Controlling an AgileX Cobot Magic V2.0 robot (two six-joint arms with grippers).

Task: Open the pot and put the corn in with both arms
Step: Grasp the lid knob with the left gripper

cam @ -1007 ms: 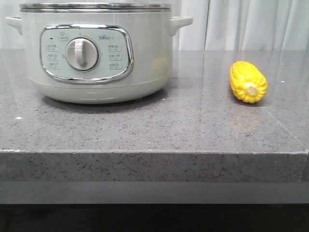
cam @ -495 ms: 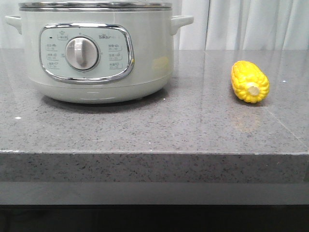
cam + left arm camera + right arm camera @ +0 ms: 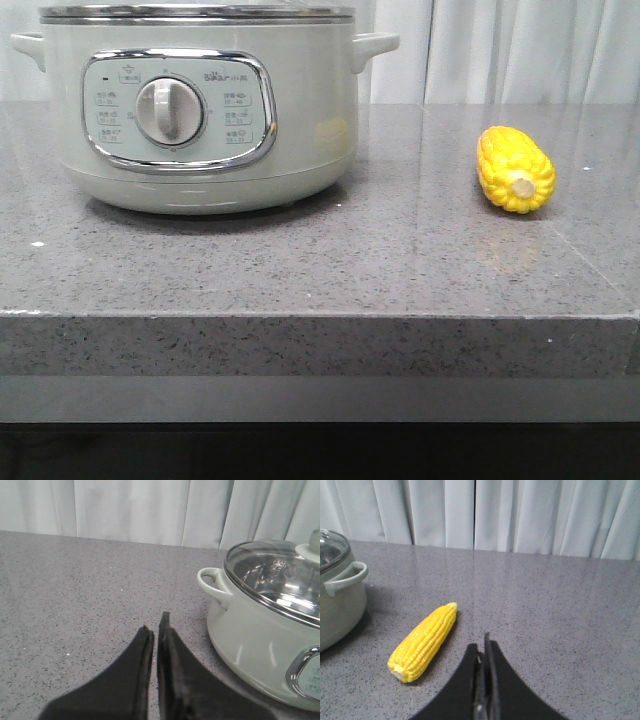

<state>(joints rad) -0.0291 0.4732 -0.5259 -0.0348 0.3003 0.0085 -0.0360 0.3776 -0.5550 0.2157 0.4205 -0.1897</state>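
On the grey counter (image 3: 300, 270), pot (image 3: 200, 110) lidded, corn (image 3: 516, 169) well apart.
Left gripper (image 3: 155, 625) and right gripper (image 3: 483, 642) closed, empty.

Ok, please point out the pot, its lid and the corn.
pot (image 3: 300, 130), front view, bare side wall.
lid (image 3: 270, 575), left wrist view, glass top.
corn (image 3: 425, 640), right wrist view, middle kernels.

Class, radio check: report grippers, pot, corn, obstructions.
Left gripper and right gripper shut, empty. Pot lidded. Corn on the counter, right of pot. Nothing in the way.
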